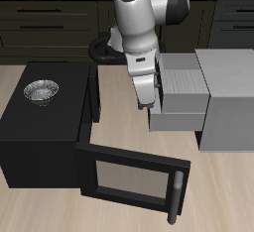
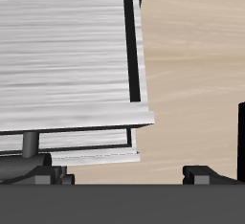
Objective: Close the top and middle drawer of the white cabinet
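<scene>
Exterior view has the wooden table (image 1: 119, 127) taking up most of the shot, with the black box (image 1: 40, 132) sitting on it, and its glass-paned door (image 1: 129, 181) swung wide open toward the table's front edge, long grey handle (image 1: 175, 198) at its free end. Across from that is the white cabinet (image 1: 230, 97), plain and boxy, with the top drawer (image 1: 181, 77) and the middle drawer (image 1: 177, 112) both pulled out toward the black box, the top one a bit less far out than the one under it, as far as I can tell. The arm (image 1: 139, 18) comes down from the back, and the gripper (image 1: 147, 99) hangs right at the drawer fronts, looks like it's touching or just beside them. Can't tell from this view how the jaws stand, they're too small and dark here, but the wrist view shows them wide open, along with the drawer fronts stacked and a dark bar handle (image 2: 32, 144) close up. A small metal bowl (image 1: 41, 91) sits on top of the black box.
</scene>
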